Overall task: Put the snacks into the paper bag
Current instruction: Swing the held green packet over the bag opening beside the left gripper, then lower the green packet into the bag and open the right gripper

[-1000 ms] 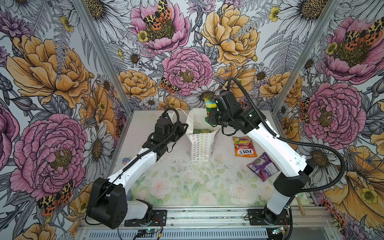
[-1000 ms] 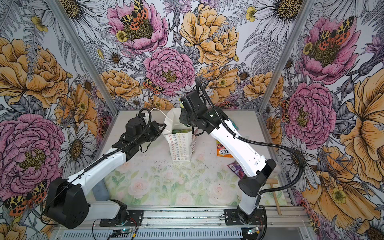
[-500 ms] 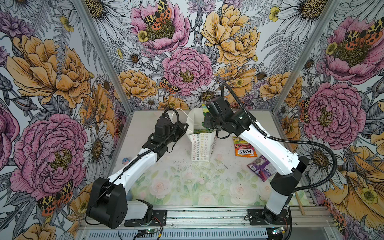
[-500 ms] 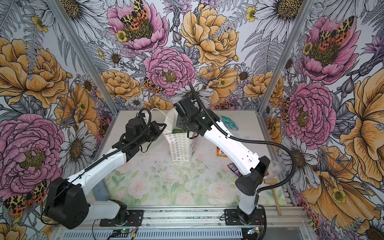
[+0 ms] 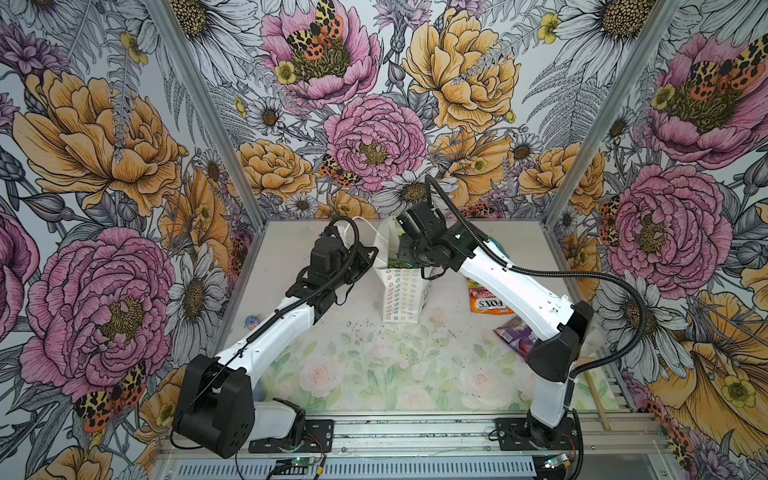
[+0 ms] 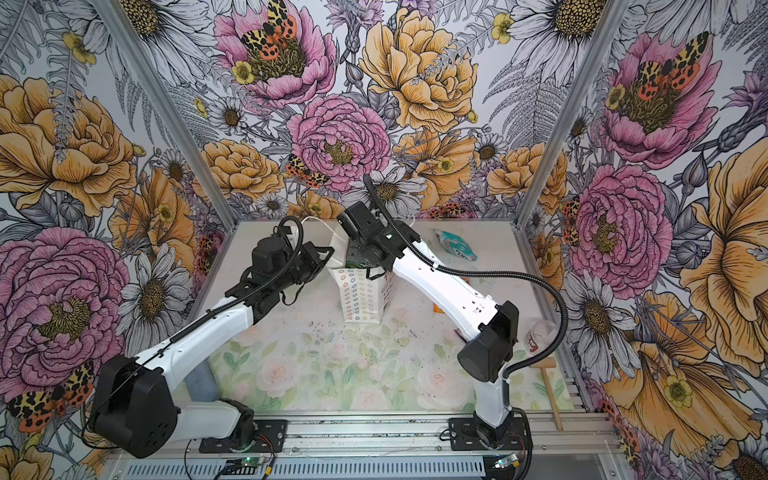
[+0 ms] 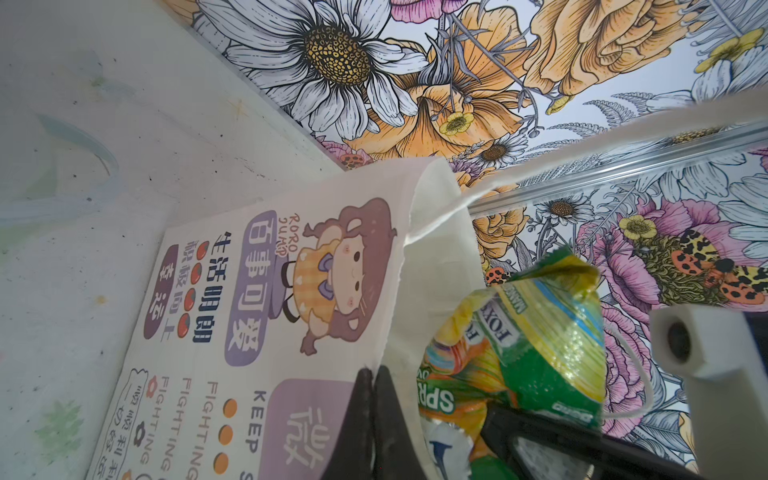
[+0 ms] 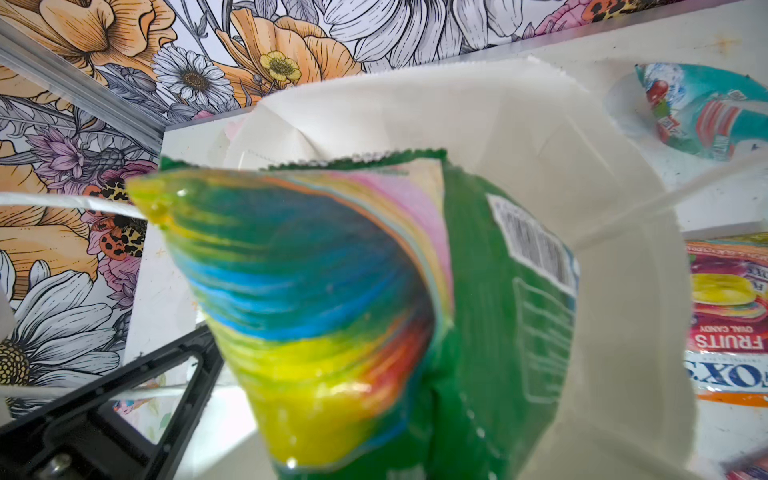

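Your paper bag point(image 5: 401, 297) stands mid-table point(image 5: 374, 374), toward the back. A snack packet point(image 8: 332, 270) sits partly inside its open mouth. Just right of the bag, the FOX'S packet point(image 5: 488, 305) lies flat, with a third packet point(image 5: 515, 334) nearer you, to its right. A fourth packet point(image 6: 455, 245) is back right, near the rear wall. The cup point(image 6: 542, 334) and mallet point(image 6: 550, 386) are front right, mallet closest to you.

Left pincer point(image 7: 374, 376) clamped shut, reaching rightward; right pincer point(image 5: 404, 253) nearly closed, angled downward
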You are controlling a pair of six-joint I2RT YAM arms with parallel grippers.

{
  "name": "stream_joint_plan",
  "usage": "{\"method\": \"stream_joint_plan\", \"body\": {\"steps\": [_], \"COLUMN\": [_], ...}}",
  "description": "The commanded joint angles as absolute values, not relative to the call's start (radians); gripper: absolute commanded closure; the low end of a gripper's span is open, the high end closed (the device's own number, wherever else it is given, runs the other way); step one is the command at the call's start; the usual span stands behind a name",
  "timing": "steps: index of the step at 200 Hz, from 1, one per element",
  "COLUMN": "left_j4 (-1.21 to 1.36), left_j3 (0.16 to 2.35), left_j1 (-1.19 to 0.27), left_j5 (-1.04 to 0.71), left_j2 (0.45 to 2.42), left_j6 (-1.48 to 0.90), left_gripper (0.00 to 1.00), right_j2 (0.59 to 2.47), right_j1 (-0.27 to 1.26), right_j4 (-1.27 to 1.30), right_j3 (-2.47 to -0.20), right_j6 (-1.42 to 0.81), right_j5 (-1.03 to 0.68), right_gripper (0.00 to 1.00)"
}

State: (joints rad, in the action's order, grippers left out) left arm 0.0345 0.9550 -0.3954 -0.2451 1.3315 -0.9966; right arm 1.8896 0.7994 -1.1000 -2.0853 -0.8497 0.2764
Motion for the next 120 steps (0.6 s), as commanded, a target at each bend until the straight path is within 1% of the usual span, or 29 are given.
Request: {"method": "stream_joint_plan", "body": {"steps": [1, 120], "left_j4": [0.083, 0.087], "left_j3": [0.946, 0.945], "left_j1": [-0.403, -0.409], "left_j5": [-0.254, -0.249], "left_j2": [1.328, 1.328], "left_j6": [-1.006, -1.008], "left_gripper": [1.00, 1.00], "right_j2": [1.867, 1.848], "right_j1": [0.816, 0.833], "right_j4": [-1.075, -1.152], "right_j3": [-2.072, -2.065], "right_j6": [-0.868, -0.876], "right_j5": [0.279, 0.313], "right_gripper": [1.00, 0.99]}}
